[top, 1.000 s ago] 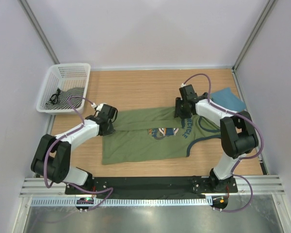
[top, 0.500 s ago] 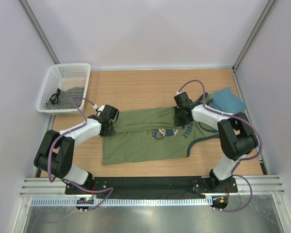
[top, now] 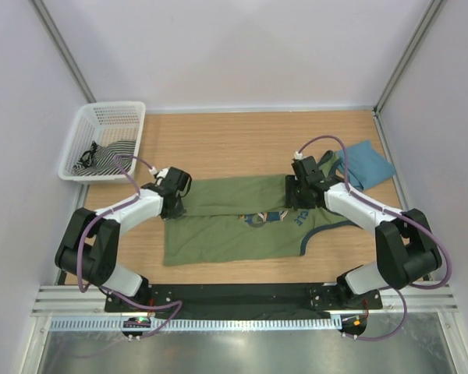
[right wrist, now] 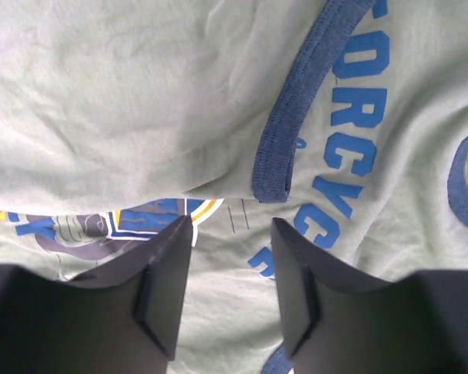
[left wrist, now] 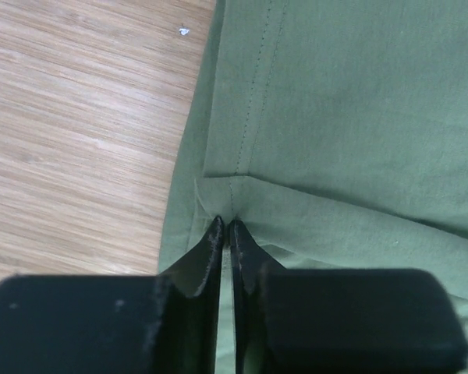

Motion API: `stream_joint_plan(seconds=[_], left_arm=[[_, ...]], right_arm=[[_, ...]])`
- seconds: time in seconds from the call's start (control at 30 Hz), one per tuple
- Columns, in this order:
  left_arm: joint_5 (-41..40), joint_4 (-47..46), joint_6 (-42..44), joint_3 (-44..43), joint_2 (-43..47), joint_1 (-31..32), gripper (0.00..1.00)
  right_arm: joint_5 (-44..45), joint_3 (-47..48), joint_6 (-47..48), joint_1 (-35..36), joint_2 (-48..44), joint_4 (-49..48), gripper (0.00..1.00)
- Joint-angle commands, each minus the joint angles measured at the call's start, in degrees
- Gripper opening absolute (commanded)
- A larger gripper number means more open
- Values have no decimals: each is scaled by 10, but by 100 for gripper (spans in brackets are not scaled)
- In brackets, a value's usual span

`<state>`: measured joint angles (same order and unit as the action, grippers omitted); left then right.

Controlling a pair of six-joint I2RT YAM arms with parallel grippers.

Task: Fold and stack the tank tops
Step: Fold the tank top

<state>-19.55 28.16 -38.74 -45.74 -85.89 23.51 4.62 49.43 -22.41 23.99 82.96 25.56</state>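
Two grippers tend the olive-green tank top (top: 218, 238) spread mid-table: the left gripper (left wrist: 224, 226) is clenched on its folded hem corner, seemingly to pin the crease, the right gripper (right wrist: 230, 226) hovers jaws apart over the navy-trimmed fold, and the teal tank top (top: 368, 161) lies far right.

A light wooden tabletop (top: 226, 144) sits enclosed by plain white walls (top: 234, 47) under soft, even light.

Black fingers (left wrist: 209, 251) almost together, tips pinching the stitched hem corner of olive-green tank top (left wrist: 359, 109), wooden table (left wrist: 78, 132) left
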Motion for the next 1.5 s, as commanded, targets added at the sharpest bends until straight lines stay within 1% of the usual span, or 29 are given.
stream_joint_plan(seconds=[0.0, 0.03, 0.07, 0.13, 0.17, 0.2, 0.23, 0.37, 0.43, 0.47, 0.53, 0.67, 0.73, 0.9, 1.0, 1.07, 1.1, 1.13, 1.17, 1.2, 1.27, 1.3, 1.37, 1.4, 1.47], left_arm=[[-18, 13, -5, -21, 6, 1, 10], [-19, 15, -5, -22, 11, 2, 13], [-21, 17, -6, -23, 23, 2, 23], [-33, 22, -9, -23, 38, 1, 34], [-40, 25, -11, -26, 51, 2, 46], [-46, 29, -16, -28, 58, 1, 51], [-61, 38, -21, -31, 62, 1, 55], [-72, 43, -34, -64, 68, 0, 59], [-73, 49, -31, -86, 45, -5, 60], [-82, 52, -30, -113, 34, -7, 61], [-91, 59, -26, -138, -6, -7, 67], [-88, 56, -22, -193, -80, -21, 67], [-80, 48, -22, -206, -119, -28, 65], [-59, 36, -20, -247, -186, -56, 61], [-45, 44, -20, -276, -233, -71, 58], [-34, 49, -20, -294, -251, -82, 53], [-17, 47, -21, -310, -275, -91, 38], [-17, 47, -21, -310, -275, -91, 38], [-15, 46, -20, -315, -288, -91, 33], [-14, 46, -20, -327, -294, -92, 19], [-13, 48, -20, -342, -315, -95, 5], [-12, 48, -23, -361, -322, -101, 0], [-2, 50, -24, -384, -337, -110, 0], [-1, 51, -26, -413, -356, -117, 0], [3, 59, -25, -451, -378, -123, 0]], right_arm=[[10, 5, -3, 3, -11, -1, 52], [14, 9, -4, 2, -7, -2, 52], [18, 15, -6, 2, -4, -2, 53], [27, 35, -10, 2, 4, -1, 53], [29, 44, -12, 2, 11, 2, 55], [36, 61, -14, 2, 16, 3, 60], [42, 71, -16, 2, 20, 7, 61], [62, 115, -26, 0, 44, 8, 65], [82, 131, -32, -3, 73, 12, 66], [89, 146, -35, -5, 84, 17, 66], [110, 158, -41, -9, 116, 22, 65], [94, 155, -47, -34, 136, -5, 63], [87, 156, -48, -49, 148, -14, 63], [57, 162, -45, -68, 178, -26, 60], [46, 160, -50, -74, 193, -39, 59], [42, 161, -53, -79, 207, -45, 57], [32, 174, -55, -87, 227, -53, 54], [32, 175, -55, -90, 227, -53, 54], [29, 181, -57, -93, 247, -53, 51], [24, 197, -59, -97, 257, -53, 50], [20, 216, -59, -106, 286, -51, 47], [15, 238, -60, -111, 296, -48, 45], [11, 263, -59, -119, 316, -42, 41], [9, 278, -58, -122, 339, -37, 39], [7, 333, -58, -126, 364, -21, 39]])
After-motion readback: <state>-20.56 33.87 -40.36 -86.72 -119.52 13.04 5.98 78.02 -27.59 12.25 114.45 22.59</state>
